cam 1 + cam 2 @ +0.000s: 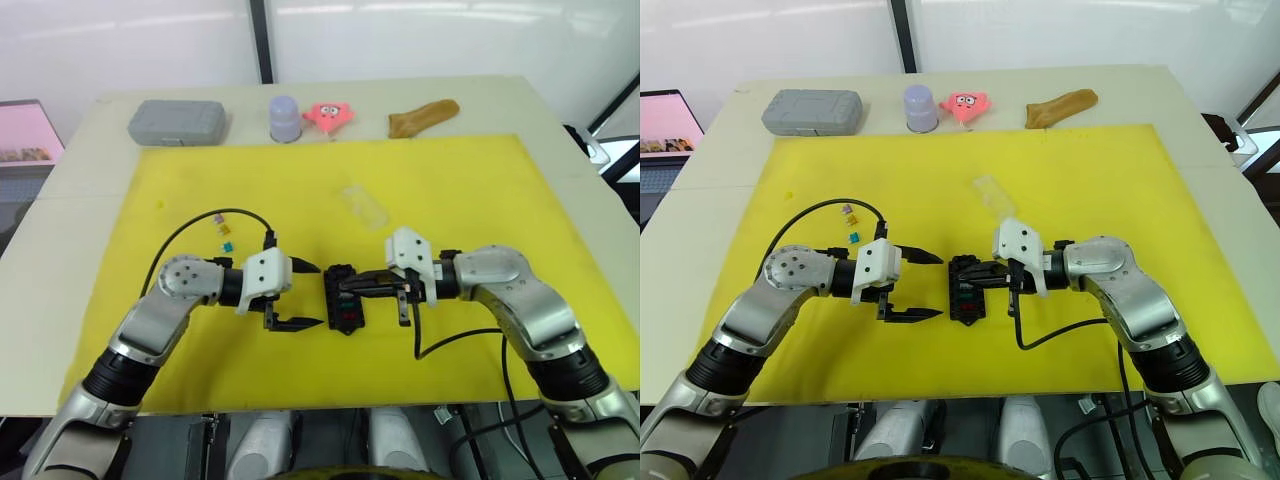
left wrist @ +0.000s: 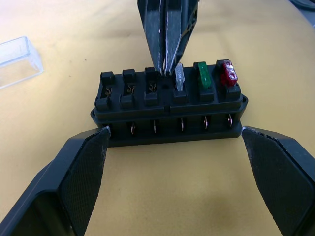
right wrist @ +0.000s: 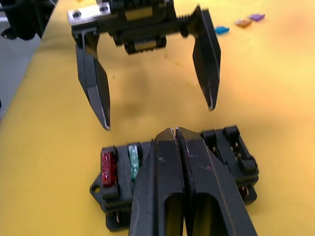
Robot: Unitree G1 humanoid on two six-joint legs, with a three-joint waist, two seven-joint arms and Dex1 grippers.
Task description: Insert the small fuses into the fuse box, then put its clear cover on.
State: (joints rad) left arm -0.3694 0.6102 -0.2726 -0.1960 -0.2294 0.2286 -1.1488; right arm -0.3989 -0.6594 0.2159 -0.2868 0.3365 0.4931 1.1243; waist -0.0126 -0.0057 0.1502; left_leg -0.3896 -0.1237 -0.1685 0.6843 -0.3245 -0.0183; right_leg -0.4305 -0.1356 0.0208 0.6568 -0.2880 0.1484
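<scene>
The black fuse box [image 1: 347,312] lies on the yellow mat [image 1: 480,190] between my grippers. A red fuse [image 2: 228,73], a green fuse [image 2: 202,76] and a whitish fuse [image 2: 179,78] stand in its slots; the other three top slots are bare. My right gripper [image 1: 342,288] is shut, its tips on the box top right beside the whitish fuse. My left gripper [image 1: 319,295] is open just left of the box, facing its long side, one finger toward each end. Loose small fuses [image 1: 225,232] lie on the mat farther left. The clear cover [image 1: 363,205] lies behind the box.
Along the table's far edge stand a grey case [image 1: 178,122], a lavender cup [image 1: 285,118], a pink star toy [image 1: 330,114] and a brown object [image 1: 423,117]. A black cable [image 1: 190,235] loops above my left wrist. A laptop [image 1: 665,120] sits beyond the table's left side.
</scene>
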